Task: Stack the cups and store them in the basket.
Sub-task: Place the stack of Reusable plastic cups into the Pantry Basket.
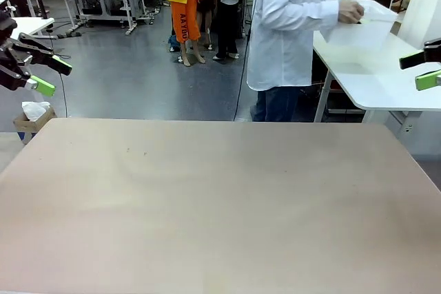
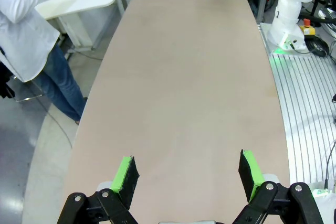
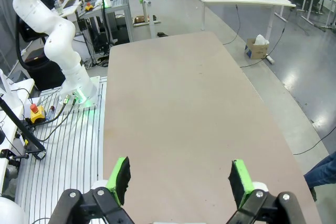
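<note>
Our left gripper (image 2: 186, 174) and right gripper (image 3: 178, 182) hover with jaws apart, nothing between them. The table (image 1: 220, 204) below lies bare, so we'd best wait while the person (image 1: 289, 25) beyond it handles the basket (image 1: 365, 29).

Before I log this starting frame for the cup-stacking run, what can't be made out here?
- Front view: what the person's hand holds at the white side table is pale against pale, its shape unclear.
- Front view: left gripper and right gripper are cut off by the picture edges.
- Left wrist view: the person is cut off by the frame edge.
</note>
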`<control>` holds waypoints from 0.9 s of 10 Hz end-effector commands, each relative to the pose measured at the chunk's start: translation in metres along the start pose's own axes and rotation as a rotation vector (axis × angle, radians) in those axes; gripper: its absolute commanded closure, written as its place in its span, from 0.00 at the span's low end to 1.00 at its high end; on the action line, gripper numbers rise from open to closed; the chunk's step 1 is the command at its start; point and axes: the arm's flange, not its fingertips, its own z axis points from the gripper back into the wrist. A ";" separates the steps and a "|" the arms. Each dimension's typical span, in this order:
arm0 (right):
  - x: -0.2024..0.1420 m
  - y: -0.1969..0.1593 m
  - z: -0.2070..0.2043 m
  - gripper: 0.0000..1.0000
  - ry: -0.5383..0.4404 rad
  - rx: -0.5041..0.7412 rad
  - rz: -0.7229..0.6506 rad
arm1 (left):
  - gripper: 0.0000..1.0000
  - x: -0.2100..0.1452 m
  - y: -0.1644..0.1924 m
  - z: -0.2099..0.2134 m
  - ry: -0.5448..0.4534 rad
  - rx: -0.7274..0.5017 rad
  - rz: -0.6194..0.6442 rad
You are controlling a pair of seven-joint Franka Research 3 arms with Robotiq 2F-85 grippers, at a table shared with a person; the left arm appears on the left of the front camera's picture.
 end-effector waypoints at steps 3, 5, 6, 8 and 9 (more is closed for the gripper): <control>0.003 0.000 0.000 0.00 -0.013 -0.001 -0.007 | 0.00 0.003 -0.001 0.000 0.000 -0.002 0.010; 0.003 0.000 0.000 0.00 -0.013 -0.001 -0.007 | 0.00 0.003 -0.001 0.000 0.000 -0.002 0.010; 0.003 0.000 0.000 0.00 -0.013 -0.001 -0.007 | 0.00 0.003 -0.001 0.000 0.000 -0.002 0.010; 0.003 0.000 0.000 0.00 -0.013 -0.001 -0.007 | 0.00 0.003 -0.001 0.000 0.000 -0.002 0.010; 0.003 0.000 0.000 0.00 -0.013 -0.001 -0.007 | 0.00 0.003 -0.001 0.000 0.000 -0.002 0.010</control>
